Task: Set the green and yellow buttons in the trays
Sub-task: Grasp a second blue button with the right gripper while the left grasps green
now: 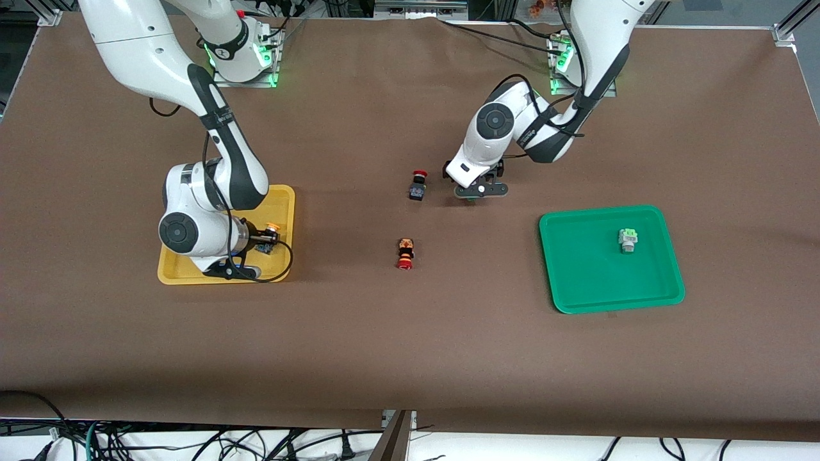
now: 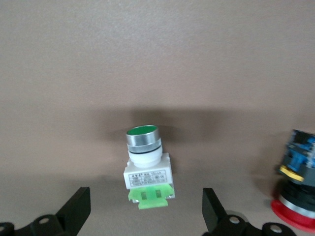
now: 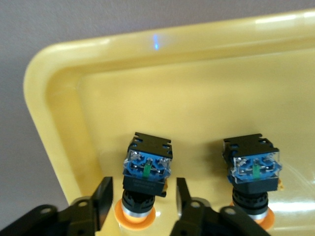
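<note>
Two yellow buttons (image 3: 147, 164) (image 3: 253, 167), with orange caps and black-and-blue bodies, lie in the yellow tray (image 3: 147, 88) at the right arm's end of the table. My right gripper (image 3: 142, 196) is low in that tray (image 1: 192, 270), open, its fingers (image 3: 103, 201) on either side of one button with a gap on each side. An orange cap (image 1: 273, 226) shows beside the gripper (image 1: 261, 246). A green button (image 2: 145, 167) lies on the table mat between the wide-open fingers (image 2: 78, 206) of my left gripper (image 2: 146, 206), which hangs low near mid-table (image 1: 480, 192). Another green button (image 1: 628, 240) rests in the green tray (image 1: 576, 294).
Two red-capped black switches lie on the mat. One (image 1: 418, 186) is beside the left gripper and shows at the edge of the left wrist view (image 2: 298, 187). The other (image 1: 405, 253) is nearer the front camera. The right arm's wrist and cable hang over the yellow tray.
</note>
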You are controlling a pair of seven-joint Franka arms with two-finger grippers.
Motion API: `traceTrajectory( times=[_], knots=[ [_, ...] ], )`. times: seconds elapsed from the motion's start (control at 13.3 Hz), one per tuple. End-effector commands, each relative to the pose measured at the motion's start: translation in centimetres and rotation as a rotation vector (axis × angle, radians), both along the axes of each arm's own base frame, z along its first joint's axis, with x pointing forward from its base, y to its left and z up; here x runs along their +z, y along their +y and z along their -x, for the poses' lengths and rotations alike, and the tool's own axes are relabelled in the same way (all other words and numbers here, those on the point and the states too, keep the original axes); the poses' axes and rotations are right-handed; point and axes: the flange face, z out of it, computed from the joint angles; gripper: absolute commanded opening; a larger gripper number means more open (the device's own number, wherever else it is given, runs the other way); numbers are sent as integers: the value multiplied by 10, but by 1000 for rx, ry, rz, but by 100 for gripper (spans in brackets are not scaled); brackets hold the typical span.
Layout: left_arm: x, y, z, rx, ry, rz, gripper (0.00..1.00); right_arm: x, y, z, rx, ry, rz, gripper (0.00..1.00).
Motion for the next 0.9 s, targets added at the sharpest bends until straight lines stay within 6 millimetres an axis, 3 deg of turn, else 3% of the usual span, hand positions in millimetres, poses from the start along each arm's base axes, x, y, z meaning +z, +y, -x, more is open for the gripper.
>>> traceTrajectory(
  times=[0.0, 0.15, 0.3, 0.38, 0.53, 0.68, 0.83],
  knots=[
    [-13, -9, 6, 25, -30, -15, 99, 62, 10, -11, 31, -82, -34, 82],
    [-13, -10, 6, 42, -34, -20, 59, 115, 14, -15, 42, -121, -49, 90],
    [-13, -10, 5, 44, -35, -19, 18, 174, 18, -7, 56, -162, -64, 98],
    [-13, -9, 5, 45, -35, -19, 5, 205, 16, 3, 66, -162, -67, 99],
    [-6, -6, -3, 48, -44, -16, 0, 271, 6, 30, 97, -175, -36, 99],
    [18, 4, -33, 60, -66, -27, 0, 324, -9, 59, 124, -185, 5, 99],
    [49, 28, -71, -1, -59, -51, 0, 341, -34, 76, 137, -211, 20, 99]
  ],
)
